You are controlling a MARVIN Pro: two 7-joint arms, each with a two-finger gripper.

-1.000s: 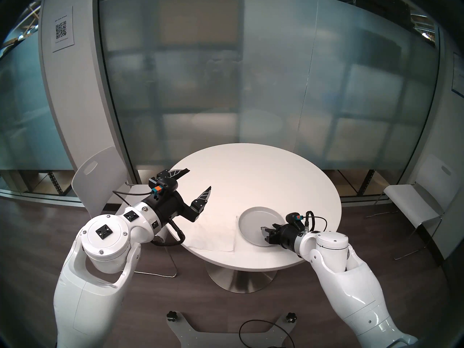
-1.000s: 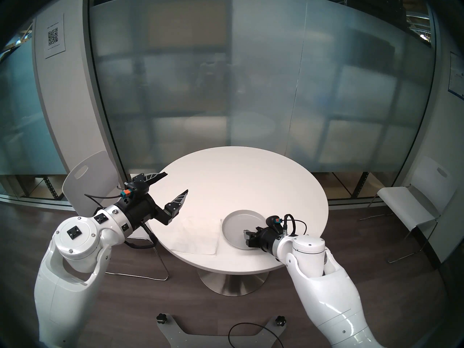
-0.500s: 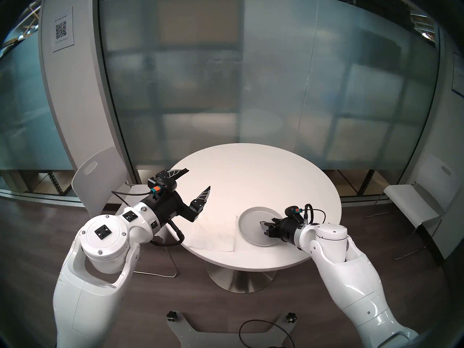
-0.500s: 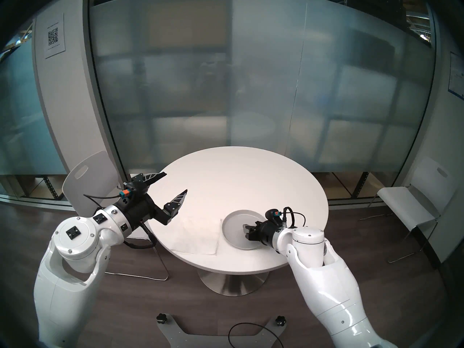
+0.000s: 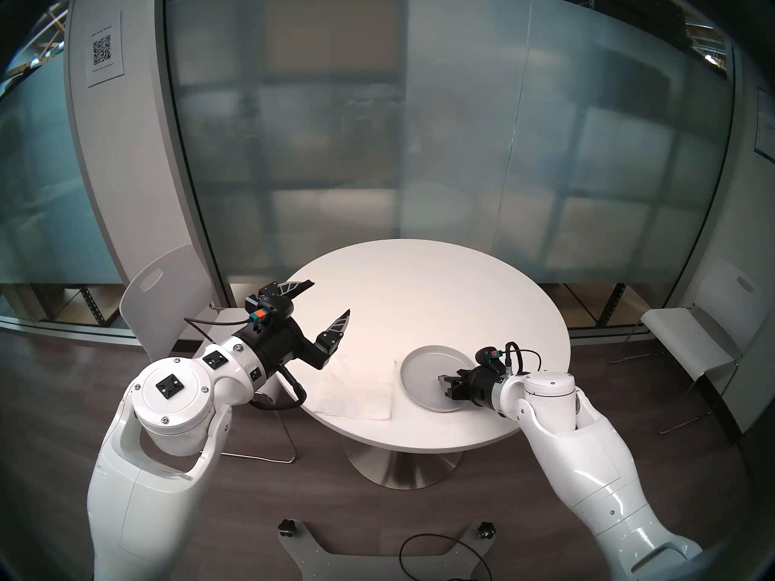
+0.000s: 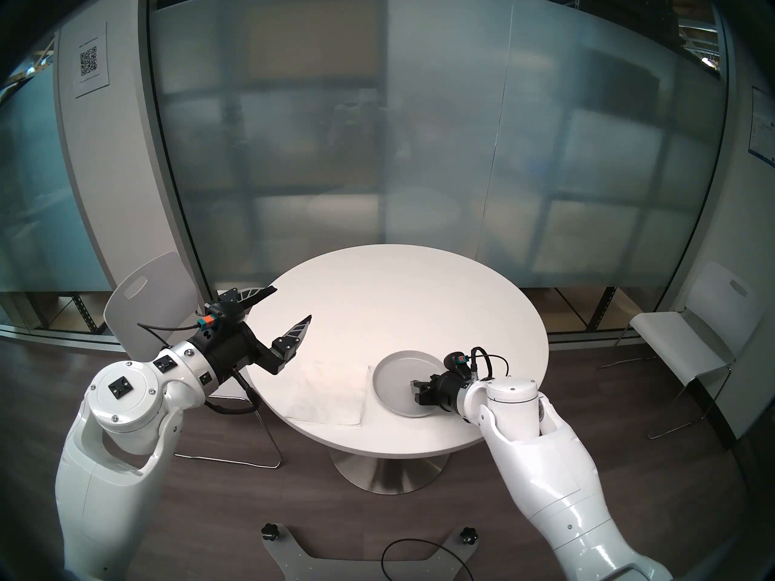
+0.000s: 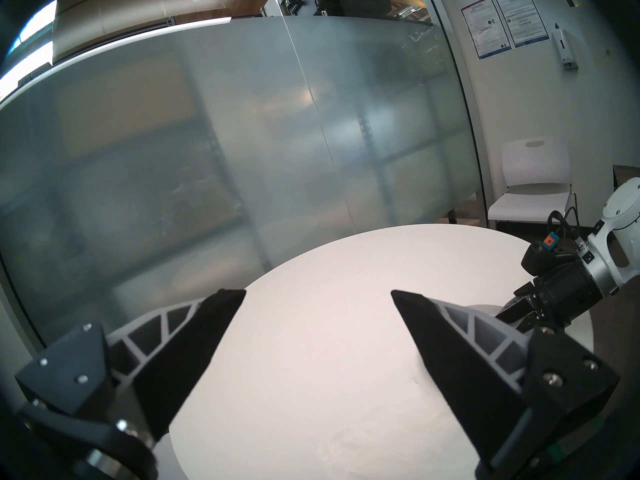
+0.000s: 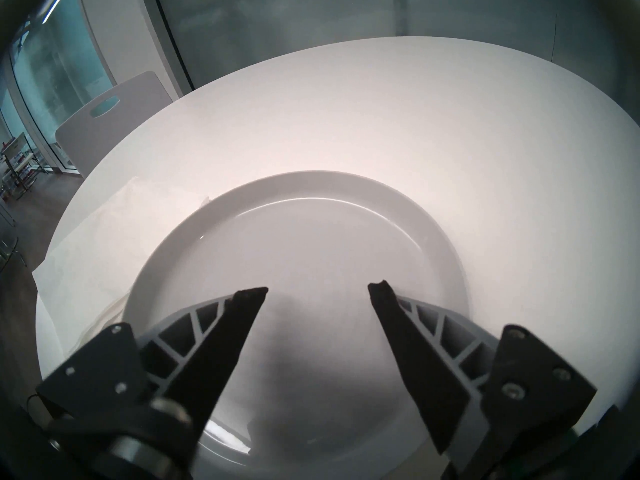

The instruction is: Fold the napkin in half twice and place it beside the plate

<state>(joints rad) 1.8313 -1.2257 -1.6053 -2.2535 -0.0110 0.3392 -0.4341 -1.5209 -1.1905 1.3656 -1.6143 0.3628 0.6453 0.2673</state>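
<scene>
Head views: napkin (image 5: 354,385) flat and unfolded at table (image 5: 440,291) near edge, just left of plate (image 5: 423,372); no fold made. Left gripper (image 5: 331,299) spread wide, empty. QR sheet (image 5: 102,50) on wall, text unreadable.

Left wrist: posters (image 7: 504,25) illegible.

Right wrist: right gripper (image 8: 317,288) parted, empty, over plate.

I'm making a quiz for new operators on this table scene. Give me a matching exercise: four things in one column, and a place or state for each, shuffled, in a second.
1. napkin
2. plate
3. left gripper
4. right gripper

A. open, over the plate
B. light grey, right of the napkin
C. open, raised above the table
D. flat, unfolded, at the table's near edge

Pairs: 1-D, 2-B, 3-C, 4-A
</scene>
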